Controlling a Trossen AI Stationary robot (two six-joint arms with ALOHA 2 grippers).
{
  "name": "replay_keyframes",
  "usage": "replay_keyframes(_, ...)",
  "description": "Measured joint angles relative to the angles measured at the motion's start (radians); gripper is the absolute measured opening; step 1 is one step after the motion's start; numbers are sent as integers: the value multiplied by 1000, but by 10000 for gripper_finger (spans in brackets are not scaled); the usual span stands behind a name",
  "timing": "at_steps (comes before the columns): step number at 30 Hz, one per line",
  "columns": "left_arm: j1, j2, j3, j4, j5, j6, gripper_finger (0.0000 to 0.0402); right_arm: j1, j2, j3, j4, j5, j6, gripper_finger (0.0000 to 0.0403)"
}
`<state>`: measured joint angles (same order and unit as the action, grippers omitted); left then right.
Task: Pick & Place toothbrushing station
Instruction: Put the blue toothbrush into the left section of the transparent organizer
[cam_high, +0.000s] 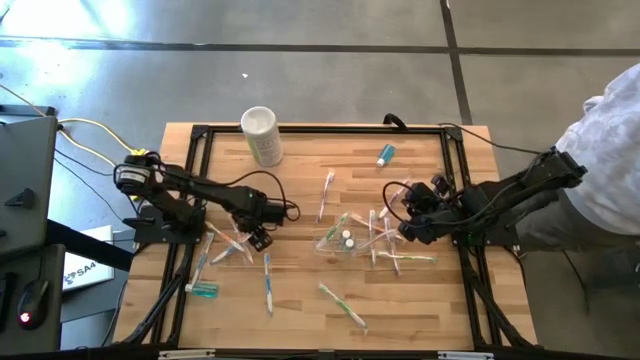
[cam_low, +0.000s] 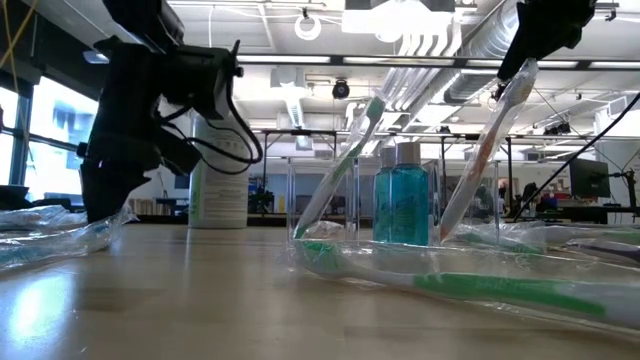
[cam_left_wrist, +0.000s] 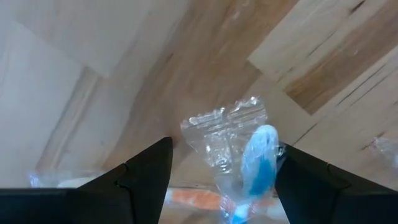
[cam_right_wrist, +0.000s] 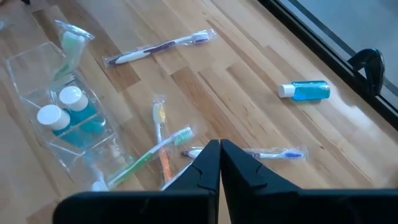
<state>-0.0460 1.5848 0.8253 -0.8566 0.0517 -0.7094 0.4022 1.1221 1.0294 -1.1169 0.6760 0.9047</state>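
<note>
A clear plastic cup (cam_high: 333, 247) stands mid-table holding two teal toothpaste tubes (cam_right_wrist: 68, 109) and leaning wrapped toothbrushes (cam_low: 345, 160). More wrapped toothbrushes (cam_high: 268, 282) lie scattered on the wood. My left gripper (cam_left_wrist: 224, 180) points down, low over the table's left part. It is open, its fingers standing on either side of a wrapped blue toothbrush head (cam_left_wrist: 258, 163) without touching it. My right gripper (cam_right_wrist: 219, 163) is shut, raised just right of the cup. My right gripper stands shut well clear of a wrapped toothbrush (cam_low: 500, 120) that leans in the cup.
A tall white cylinder (cam_high: 262, 135) stands at the far left. A loose teal tube (cam_high: 386, 154) lies near the far edge. Black frame rails (cam_high: 200, 140) border the table. A person (cam_high: 612, 150) stands past the right edge.
</note>
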Motion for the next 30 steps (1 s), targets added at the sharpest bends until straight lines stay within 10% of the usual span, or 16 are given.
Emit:
replay_keyframes(16,0,21,-3,36,13,175,16,6,0,-1,10,6,-12,4)
replay_keyframes(30,0,29,271,12,-266,392,12,20,0,-78,58,43,-13,5)
